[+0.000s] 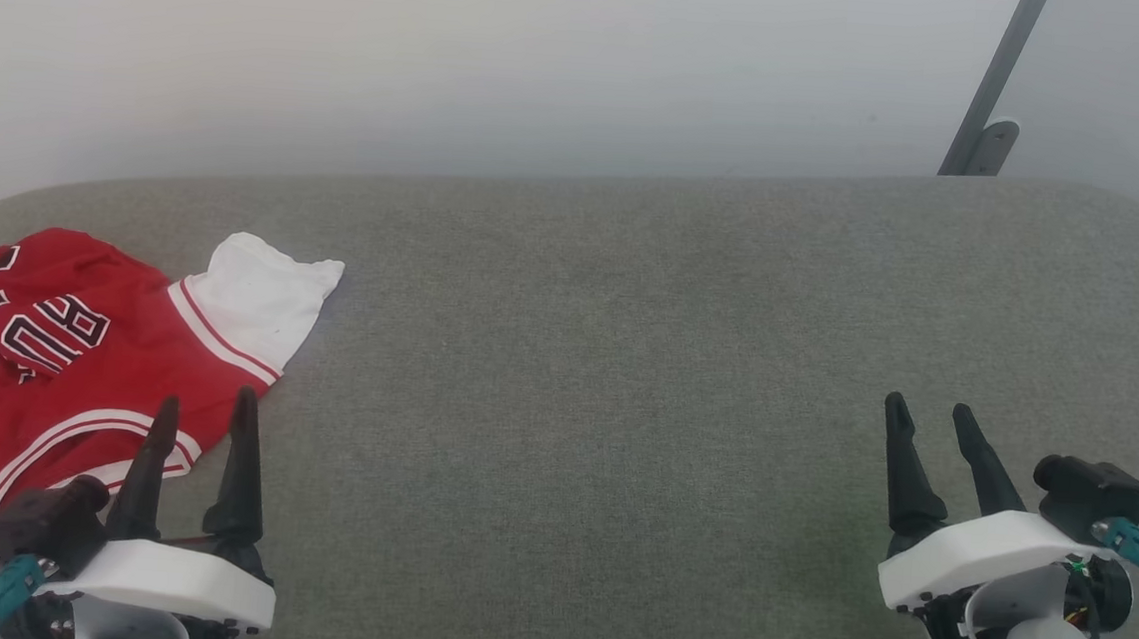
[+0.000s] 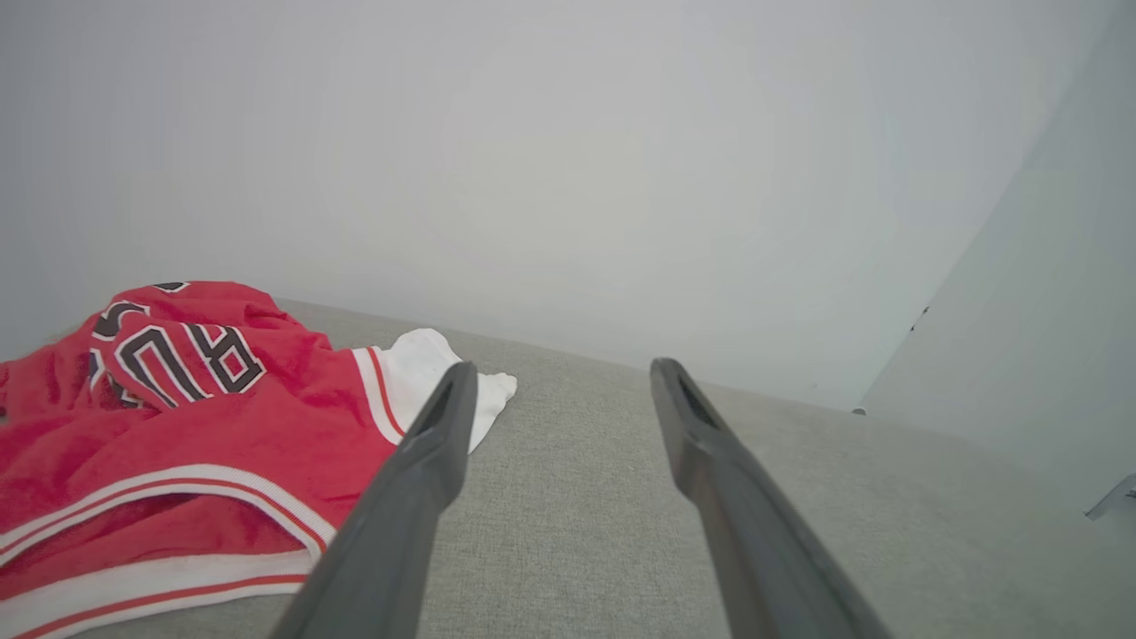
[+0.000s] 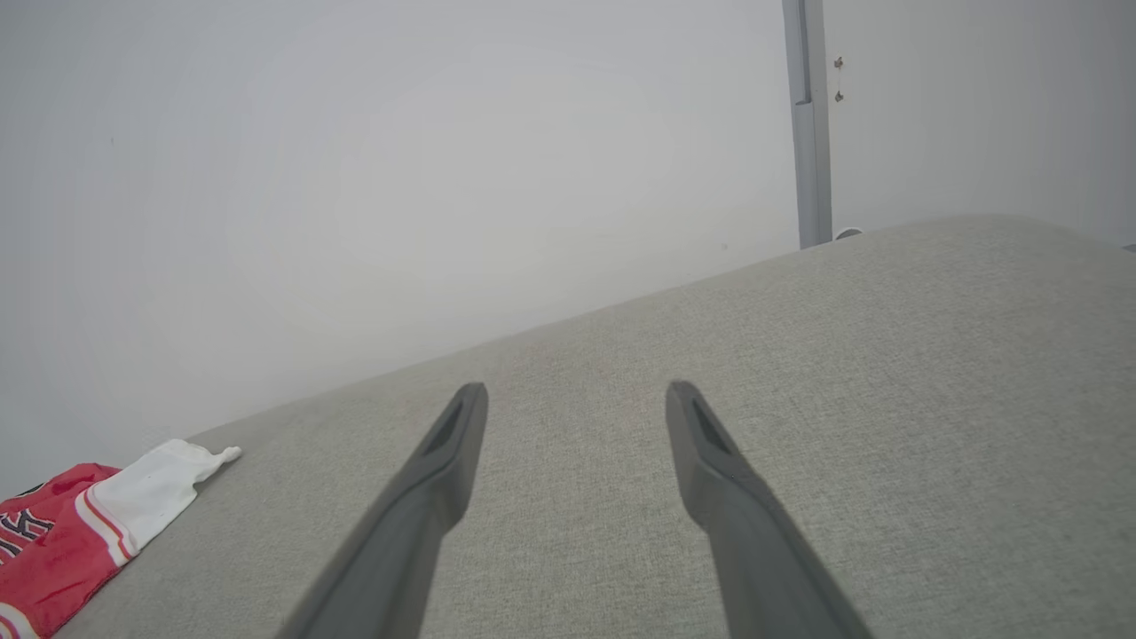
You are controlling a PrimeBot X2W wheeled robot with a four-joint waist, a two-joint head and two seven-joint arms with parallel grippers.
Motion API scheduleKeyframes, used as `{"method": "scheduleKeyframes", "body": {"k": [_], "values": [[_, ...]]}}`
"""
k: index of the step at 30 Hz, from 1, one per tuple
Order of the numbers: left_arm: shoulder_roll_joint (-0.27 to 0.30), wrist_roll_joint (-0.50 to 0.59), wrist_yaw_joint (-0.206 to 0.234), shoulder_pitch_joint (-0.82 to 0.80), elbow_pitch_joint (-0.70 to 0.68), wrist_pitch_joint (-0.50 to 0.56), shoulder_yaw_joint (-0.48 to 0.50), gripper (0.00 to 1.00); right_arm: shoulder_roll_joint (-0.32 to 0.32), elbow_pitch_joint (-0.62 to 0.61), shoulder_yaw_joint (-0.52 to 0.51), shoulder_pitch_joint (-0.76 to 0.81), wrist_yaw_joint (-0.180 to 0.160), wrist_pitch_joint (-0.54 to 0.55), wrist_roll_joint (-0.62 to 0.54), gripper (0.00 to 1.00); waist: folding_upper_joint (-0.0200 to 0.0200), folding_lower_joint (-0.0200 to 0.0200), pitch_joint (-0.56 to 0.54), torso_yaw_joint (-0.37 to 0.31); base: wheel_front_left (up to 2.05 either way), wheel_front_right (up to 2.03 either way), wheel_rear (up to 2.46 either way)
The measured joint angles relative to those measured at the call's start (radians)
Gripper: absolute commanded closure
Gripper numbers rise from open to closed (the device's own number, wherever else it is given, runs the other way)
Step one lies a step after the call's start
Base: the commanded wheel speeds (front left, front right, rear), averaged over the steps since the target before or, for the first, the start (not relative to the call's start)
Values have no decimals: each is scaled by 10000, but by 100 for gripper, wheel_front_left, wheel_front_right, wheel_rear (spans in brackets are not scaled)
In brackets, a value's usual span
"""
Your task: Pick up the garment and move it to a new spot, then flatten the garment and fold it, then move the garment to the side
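The garment (image 1: 106, 357) is a red jersey with a white sleeve, white-striped trim and black lettering, lying crumpled at the left end of the grey cushion (image 1: 627, 364). In the left wrist view the garment (image 2: 177, 417) spreads across the lower left, and in the right wrist view the garment (image 3: 80, 532) shows at the lower left corner. My left gripper (image 1: 206, 406) stands open high above the jersey's near right edge, nothing between its fingers. My right gripper (image 1: 929, 409) is open too, far to the right over bare cushion.
A pale wall (image 1: 448, 50) runs behind the cushion. A grey metal post with a bracket (image 1: 990, 118) stands at the back right. The cushion's rounded ends curve down at the far left and far right.
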Motion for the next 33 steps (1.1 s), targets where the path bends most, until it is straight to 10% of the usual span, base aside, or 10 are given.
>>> {"method": "scheduleKeyframes", "body": {"k": [33], "values": [[75, 2291, -65, 47, -136, -627, 63, 0, -12, -173, 259, -120, 2, -512, -2556, 0, 0, 0, 73, -124, 0, 0, 0]]}}
